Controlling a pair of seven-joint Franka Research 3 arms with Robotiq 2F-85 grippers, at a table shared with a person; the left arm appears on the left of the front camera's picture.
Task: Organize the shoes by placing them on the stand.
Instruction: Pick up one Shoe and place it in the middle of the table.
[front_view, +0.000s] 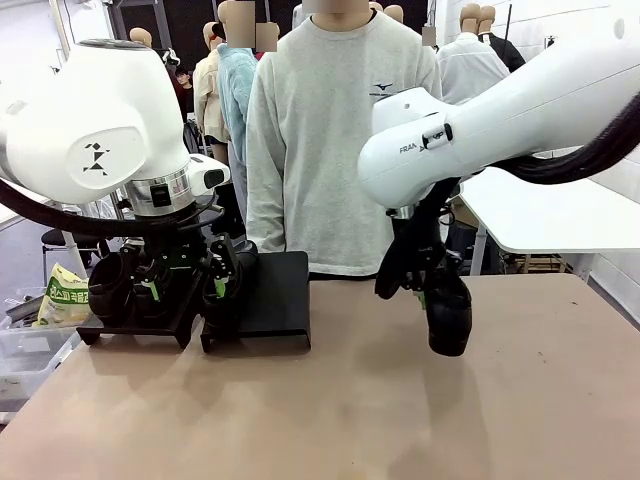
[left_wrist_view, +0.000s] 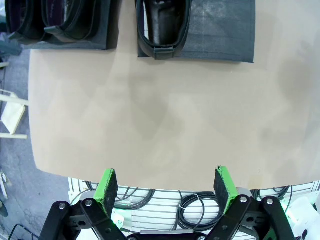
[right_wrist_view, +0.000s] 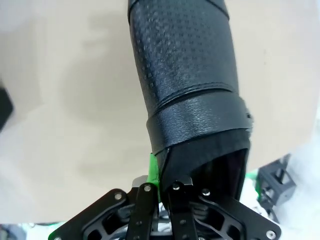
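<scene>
My right gripper (front_view: 428, 288) is shut on the ankle rim of a black shoe (front_view: 450, 318), which hangs toe-down above the table right of centre. In the right wrist view the shoe (right_wrist_view: 185, 75) has a textured upper and my right gripper (right_wrist_view: 160, 187) pinches its opening edge. The stand is two black platforms: the left one (left_wrist_view: 107, 42) carries two shoes (left_wrist_view: 65, 22), the right one (left_wrist_view: 220, 30) carries one shoe (left_wrist_view: 162, 25) on its left half. My left gripper (left_wrist_view: 166, 186) is open and holds nothing. It hovers in front of the stand (front_view: 280, 290) as left gripper (front_view: 186, 290).
A person in a grey sweatshirt (front_view: 340, 140) stands at the far side behind the stand. A clear bin (front_view: 25, 355) with a snack bag (front_view: 65, 295) sits off the table's left edge. A white table (front_view: 560, 215) stands at the right rear.
</scene>
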